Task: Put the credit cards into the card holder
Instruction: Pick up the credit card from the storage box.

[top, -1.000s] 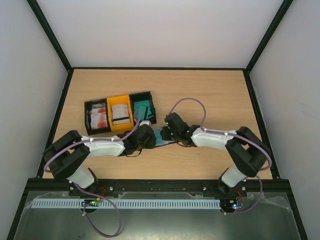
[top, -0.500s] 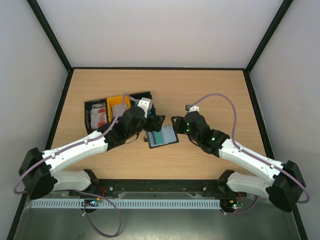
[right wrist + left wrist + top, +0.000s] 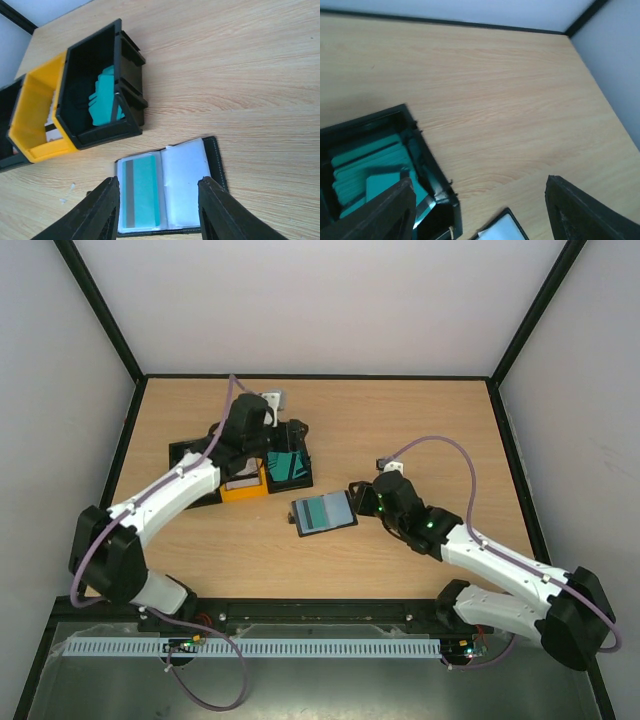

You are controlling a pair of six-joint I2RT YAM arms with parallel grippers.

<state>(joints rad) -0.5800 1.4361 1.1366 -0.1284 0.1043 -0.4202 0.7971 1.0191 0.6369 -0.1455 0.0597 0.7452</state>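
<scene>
Left pincer (image 3: 479,212) moved up over teal cards (image 3: 360,170), wide, right pincer (image 3: 159,192) part open above card holder (image 3: 185,180)

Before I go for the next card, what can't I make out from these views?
- Leftmost bin: top view, left arm covers much of it; right wrist view, left edge cuts it off.
- Yellow bin contents: right wrist view, its wall hides all but a sliver.
- Card holder: left wrist view, only a corner above the bottom edge.
- Holder's pale pocket: card inside or not, too faint anywhere.
</scene>
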